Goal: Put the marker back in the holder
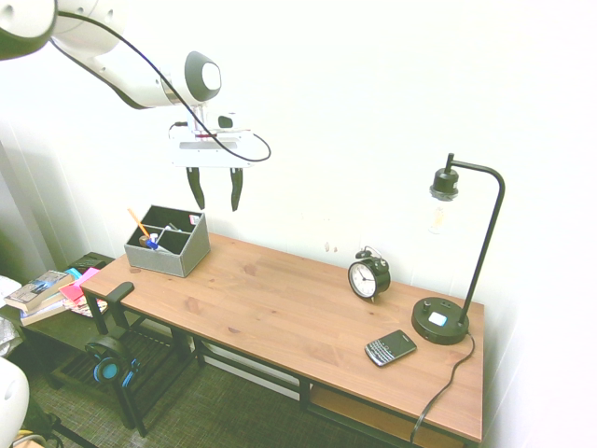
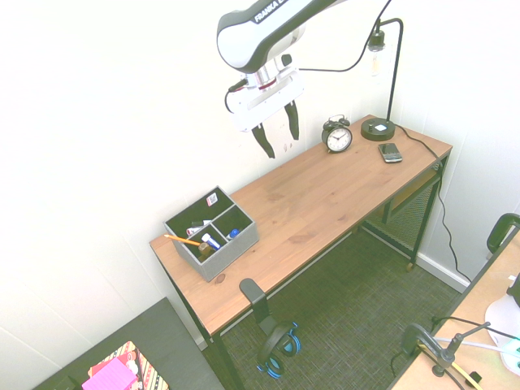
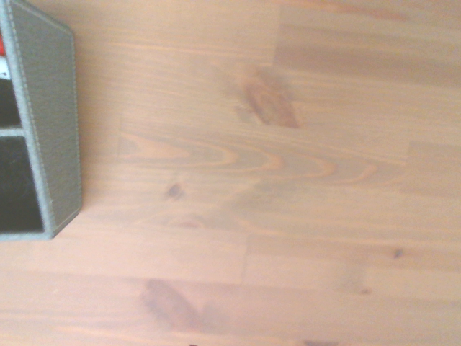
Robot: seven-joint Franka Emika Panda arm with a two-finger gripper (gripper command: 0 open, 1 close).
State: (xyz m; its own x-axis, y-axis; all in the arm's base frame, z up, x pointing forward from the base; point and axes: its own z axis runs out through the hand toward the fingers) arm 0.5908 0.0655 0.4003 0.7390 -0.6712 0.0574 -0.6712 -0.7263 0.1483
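A white robot arm [image 1: 131,70] reaches in with its jaws [image 1: 219,207] parted wide and gripping nothing, high above a wooden counter [image 1: 280,299]. Below the jaws and off to the side away from the lamp [image 1: 485,243] sits the grey holder [image 2: 231,258], where a white marker with blue on it [image 2: 210,242] stands in a compartment beside an orange pencil [image 2: 180,240]. Another blue-ended item [image 2: 233,234] shows in the neighboring compartment; which is the intended marker cannot be told for certain. The return appears complete, with the jaws clear of the holder and, at most, the arm's withdrawal left.
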